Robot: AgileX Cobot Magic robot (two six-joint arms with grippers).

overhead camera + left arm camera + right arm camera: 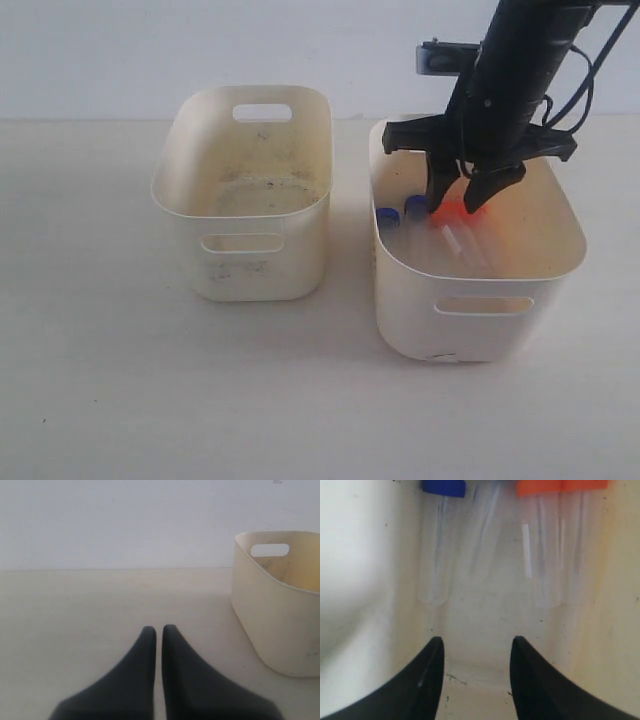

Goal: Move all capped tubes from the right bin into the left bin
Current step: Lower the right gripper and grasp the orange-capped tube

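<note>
Several capped tubes lie side by side on the floor of the right bin [480, 330]. Two blue caps [388, 215] show beside the orange-red caps [450, 214], which the fingers partly hide. My right gripper [460, 195] is lowered into this bin, open, just above the tubes. In the right wrist view, a blue-capped tube [434, 555] and two orange-red-capped tubes [547, 555] lie ahead of the open right gripper [475, 645], which holds nothing. The left bin [245, 270] has only dirt specks on its floor. My left gripper [159, 630] is shut and empty over bare table, with the left bin [272, 620] beside it.
The two bins stand close together on a pale table [120, 380] against a white wall. The black right arm [520, 70] comes down from the upper right over the right bin. My left arm is out of the exterior view.
</note>
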